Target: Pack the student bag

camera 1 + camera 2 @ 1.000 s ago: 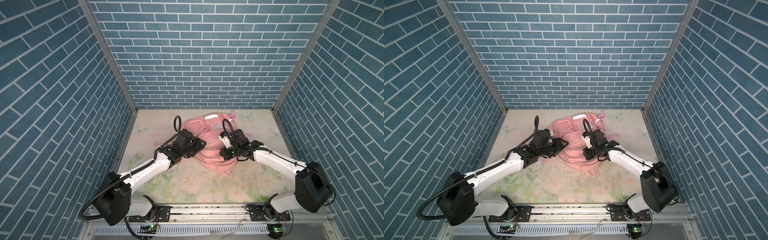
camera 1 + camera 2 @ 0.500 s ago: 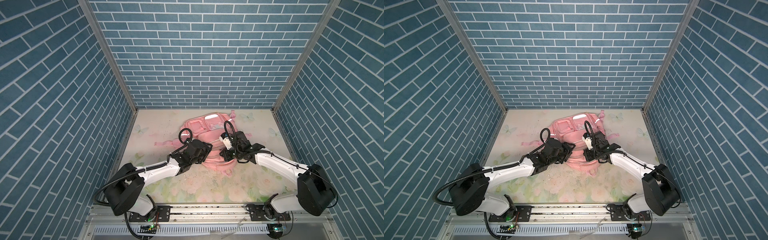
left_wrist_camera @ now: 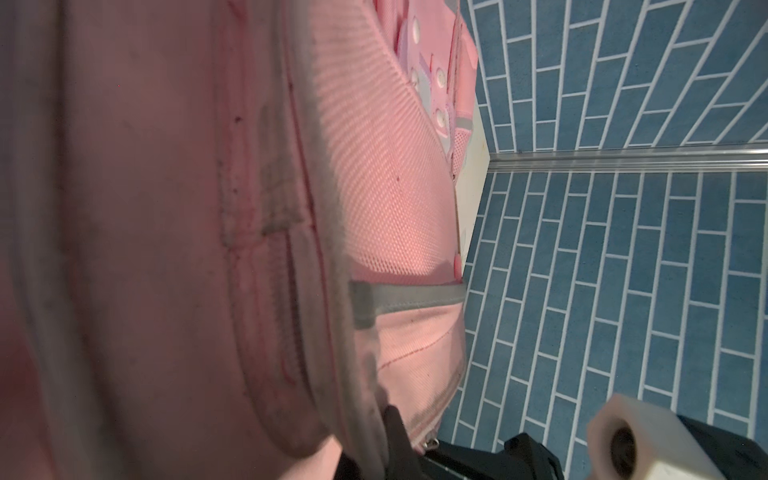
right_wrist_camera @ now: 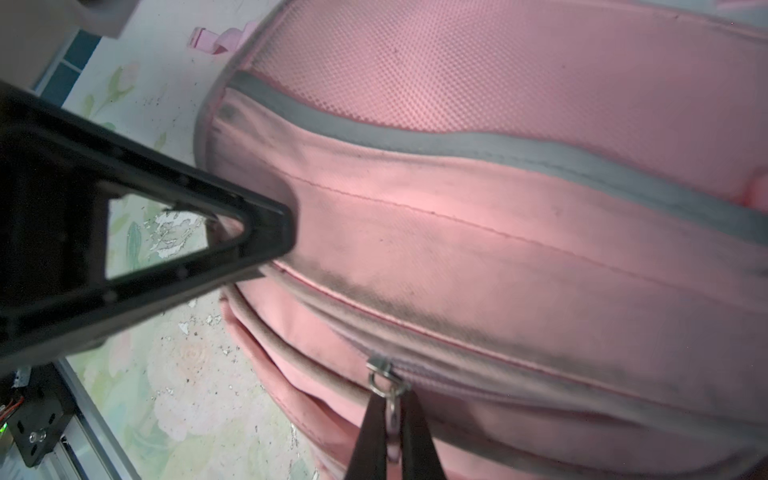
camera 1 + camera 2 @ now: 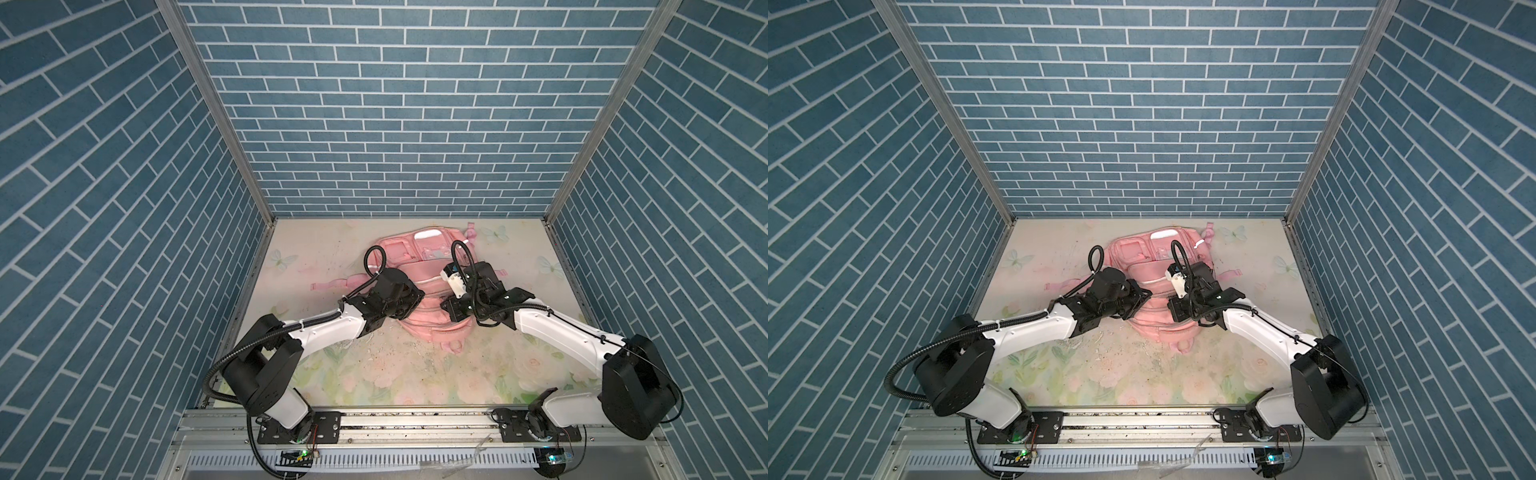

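Note:
The student bag [image 5: 419, 266] [image 5: 1144, 268], a big pink backpack, lies flat in the middle of the table in both top views. My left gripper [image 5: 420, 296] [image 5: 1147, 296] is at the bag's left side. In the left wrist view my left gripper [image 3: 370, 453] is shut on a grey-edged seam of the bag [image 3: 166, 208]. My right gripper [image 5: 451, 308] [image 5: 1177, 309] is at the bag's right front. In the right wrist view my right gripper [image 4: 394, 419] is shut on a metal zipper pull [image 4: 384, 380]. The left gripper's black finger [image 4: 266, 216] presses the pink fabric there.
A floral table mat [image 5: 415, 374] with flaked patches covers the table. Blue brick walls [image 5: 395, 124] enclose three sides. A pink strap [image 5: 332, 285] trails to the left of the bag. A metal rail [image 5: 415, 419] carries both arm bases at the front.
The left arm has swung right to the bag's left side and its jaws have shut on the fabric. The right gripper has stayed shut on the zipper pull.

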`<state>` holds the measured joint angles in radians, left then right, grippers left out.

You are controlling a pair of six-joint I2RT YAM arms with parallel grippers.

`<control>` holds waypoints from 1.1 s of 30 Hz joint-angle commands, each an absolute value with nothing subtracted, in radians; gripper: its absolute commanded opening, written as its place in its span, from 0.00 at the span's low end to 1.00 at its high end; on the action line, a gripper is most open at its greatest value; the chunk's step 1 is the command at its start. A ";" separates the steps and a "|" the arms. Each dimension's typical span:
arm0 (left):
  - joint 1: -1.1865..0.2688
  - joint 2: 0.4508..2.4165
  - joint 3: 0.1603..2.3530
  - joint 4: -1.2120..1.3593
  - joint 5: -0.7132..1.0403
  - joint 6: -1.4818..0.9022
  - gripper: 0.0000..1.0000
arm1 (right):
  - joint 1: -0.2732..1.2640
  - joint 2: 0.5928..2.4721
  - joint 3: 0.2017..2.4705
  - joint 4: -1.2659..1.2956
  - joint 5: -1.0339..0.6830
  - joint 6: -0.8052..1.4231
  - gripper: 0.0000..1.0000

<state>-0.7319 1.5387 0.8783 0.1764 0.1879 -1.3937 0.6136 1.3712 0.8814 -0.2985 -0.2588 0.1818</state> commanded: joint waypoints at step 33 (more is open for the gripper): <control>-0.252 1.580 1.096 -0.208 0.462 -0.850 0.41 | 0.601 1.467 0.952 -0.386 -0.367 0.090 0.00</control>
